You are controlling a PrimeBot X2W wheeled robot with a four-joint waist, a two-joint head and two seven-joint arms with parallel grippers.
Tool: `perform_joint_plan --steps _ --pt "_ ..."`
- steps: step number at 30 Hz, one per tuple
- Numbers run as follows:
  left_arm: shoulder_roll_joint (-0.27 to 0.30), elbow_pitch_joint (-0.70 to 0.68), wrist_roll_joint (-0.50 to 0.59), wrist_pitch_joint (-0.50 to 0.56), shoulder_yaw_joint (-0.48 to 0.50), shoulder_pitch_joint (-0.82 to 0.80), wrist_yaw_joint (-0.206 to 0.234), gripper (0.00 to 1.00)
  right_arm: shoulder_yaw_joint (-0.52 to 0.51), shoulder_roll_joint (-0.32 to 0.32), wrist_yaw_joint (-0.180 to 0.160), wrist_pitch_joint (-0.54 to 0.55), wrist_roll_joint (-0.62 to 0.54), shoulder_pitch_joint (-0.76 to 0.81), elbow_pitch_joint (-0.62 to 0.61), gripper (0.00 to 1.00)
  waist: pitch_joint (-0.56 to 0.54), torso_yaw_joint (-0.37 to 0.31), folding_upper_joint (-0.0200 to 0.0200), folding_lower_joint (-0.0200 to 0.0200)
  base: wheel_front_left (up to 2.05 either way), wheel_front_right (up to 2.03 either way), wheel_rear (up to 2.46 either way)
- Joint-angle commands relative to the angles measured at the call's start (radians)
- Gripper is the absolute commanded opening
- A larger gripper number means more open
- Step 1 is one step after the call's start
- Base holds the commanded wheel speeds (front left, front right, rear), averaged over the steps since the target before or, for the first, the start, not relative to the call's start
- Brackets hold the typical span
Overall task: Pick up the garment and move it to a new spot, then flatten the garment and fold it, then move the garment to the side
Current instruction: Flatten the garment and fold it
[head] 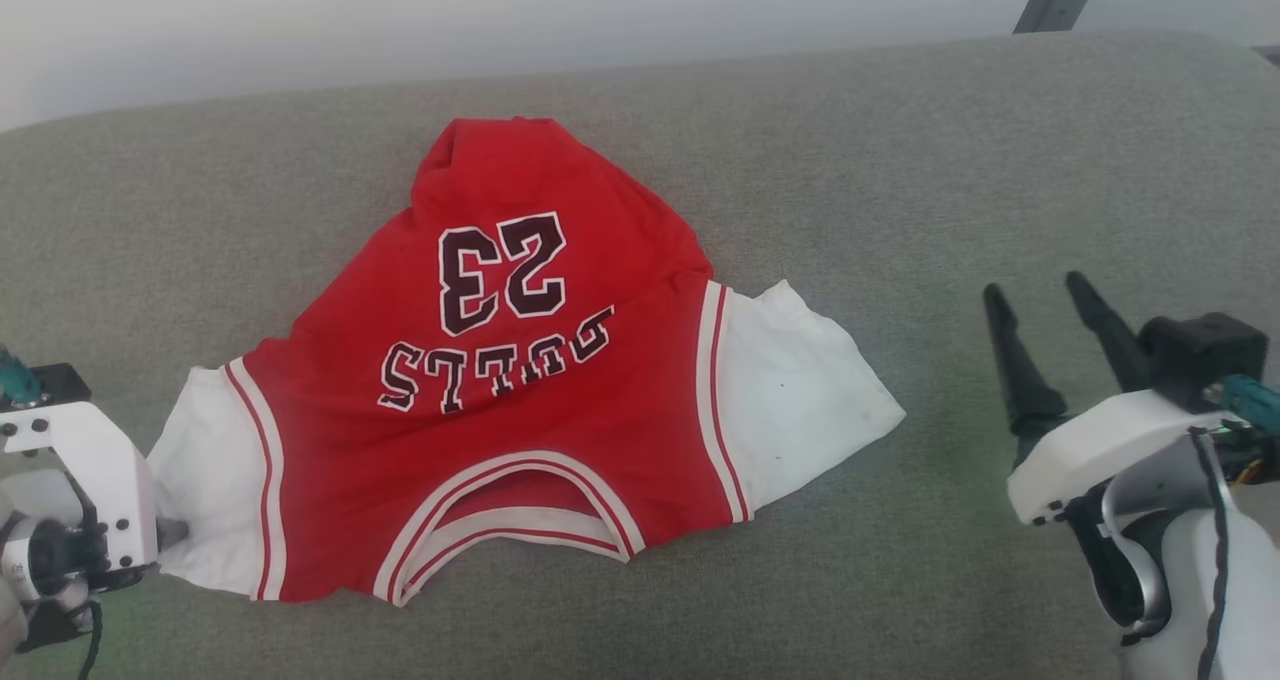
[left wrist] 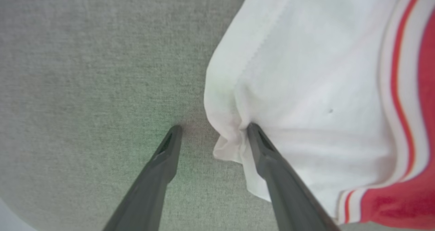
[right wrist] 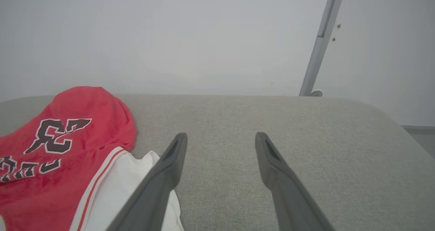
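Closest to the robot, the left gripper (left wrist: 214, 129) is low on the grey cushion (head: 900, 160), at the outer edge of the shirt's left sleeve (left wrist: 289, 71). Its two fingers are spread wide. One finger (left wrist: 268, 156) presses into the bunched white cloth, the other lies on bare cushion, and the sleeve's folded corner sits in the gap between them. Nothing is pinched yet.

The right gripper (head: 1033, 290) is also spread wide and holds nothing. It hovers to the right of the other white sleeve (head: 800, 390), clearly apart from it.

The shirt (head: 520, 400) lies between the two arms, near the middle of the cushion. Its collar (head: 500, 520) points toward the robot and its hem points away, so the lettering reads upside down from the head. The far part is bunched into a hump, not flat.

The relation that matters, I think, is this: the line from sleeve to sleeve runs across the robot's front, and the left gripper is much nearer to cloth than the right one. A grasp could probably begin from the left sleeve, while the right arm would need to travel leftward first.

Behind the cushion there is a pale wall and a slanted metal post (right wrist: 323, 37).
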Motion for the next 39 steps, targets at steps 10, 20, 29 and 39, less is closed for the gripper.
perform_joint_plan --steps 10,20,29,39 --pt "-0.081 0.079 0.016 0.011 -0.016 -0.027 -0.047 0.00 0.156 -0.087 0.000 0.282 0.131 -0.023 0.033 1.00 0.029 0.039 -0.0001 0.0000 0.00 0.00 0.00" --pt "-0.146 0.129 0.048 -0.010 -0.022 -0.107 -0.093 0.00 0.242 -0.150 0.000 0.611 0.233 -0.110 0.140 1.00 0.071 0.090 -0.0001 0.0000 0.00 0.00 0.00" --pt "-0.182 0.175 0.063 -0.024 -0.025 -0.142 -0.121 0.00 0.329 -0.173 0.000 0.687 0.254 -0.197 0.244 0.00 0.093 0.113 -0.0001 0.0000 0.00 0.00 0.00" --pt "-0.171 0.165 0.100 -0.023 -0.024 -0.242 -0.152 0.00 0.297 -0.185 0.000 0.627 0.342 -0.323 0.239 0.00 0.029 0.126 -0.0001 0.0000 0.00 0.00 0.00"
